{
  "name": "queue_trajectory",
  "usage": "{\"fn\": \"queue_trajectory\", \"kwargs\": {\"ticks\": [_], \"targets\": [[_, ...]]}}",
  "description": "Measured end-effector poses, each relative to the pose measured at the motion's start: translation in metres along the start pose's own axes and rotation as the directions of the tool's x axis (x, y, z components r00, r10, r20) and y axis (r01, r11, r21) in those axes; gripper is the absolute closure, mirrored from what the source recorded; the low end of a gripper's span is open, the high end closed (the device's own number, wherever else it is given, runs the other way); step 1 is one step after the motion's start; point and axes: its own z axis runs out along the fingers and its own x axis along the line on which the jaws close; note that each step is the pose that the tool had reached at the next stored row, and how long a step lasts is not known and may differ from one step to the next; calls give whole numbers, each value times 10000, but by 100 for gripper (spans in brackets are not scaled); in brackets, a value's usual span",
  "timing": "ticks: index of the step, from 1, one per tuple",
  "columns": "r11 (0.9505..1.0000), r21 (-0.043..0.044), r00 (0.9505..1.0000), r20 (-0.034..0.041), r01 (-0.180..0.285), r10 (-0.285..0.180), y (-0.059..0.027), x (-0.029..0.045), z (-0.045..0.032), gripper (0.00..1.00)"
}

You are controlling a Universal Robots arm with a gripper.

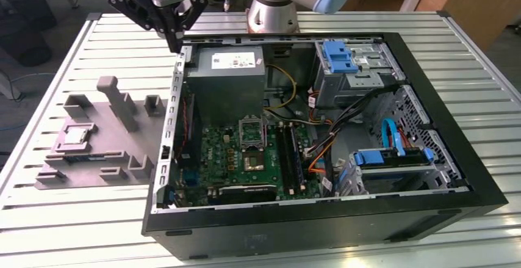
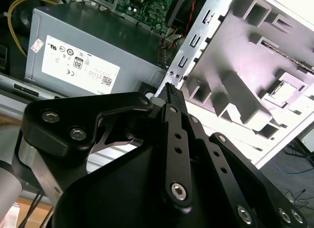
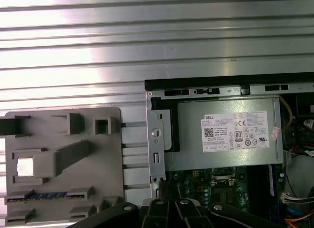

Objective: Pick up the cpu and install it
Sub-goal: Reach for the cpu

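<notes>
Cpu [image 1: 75, 135]: lies flat, metal top up, in a square pocket of the grey tray [image 1: 89, 170]. The tray sits on the slatted table [image 1: 97, 219] outside the computer case [image 1: 326, 231], just beside the case wall on the exterior view's left. The pocket probably holds the chip square and level so that it can be taken from above.

Case lies on its side with the cover off, so the motherboard [image 1: 244, 158] faces up. That likely keeps the socket [image 1: 254, 160] reachable from overhead.

Gripper [image 1: 174, 41]: hovers over the case's corner by the power supply [image 1: 228, 79], well apart from the cpu. Its fingers meet at one tip, clenched on nothing.

Hard to make out:
- Whether the socket's dark frame [image 1: 251, 127] is fully swung back; it looks raised, but I can't be sure.
- Socket contacts and any corner mark on the chip are too small to tell.
- In the first wrist view the gripper's own body covers the near edge of the tray and part of the board inside the case.
</notes>
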Motion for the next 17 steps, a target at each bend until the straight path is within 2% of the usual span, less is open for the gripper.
{"fn": "queue_trajectory", "kwargs": {"ticks": [13, 14, 17], "targets": [[10000, 0, 10000, 0, 0, 0, -6, 73, -1, 89], [10000, -1, 10000, 0, 0, 0, -19, 247, 0, 89], [10000, 0, 10000, 0, 0, 0, -20, 257, 1, 89]]}}
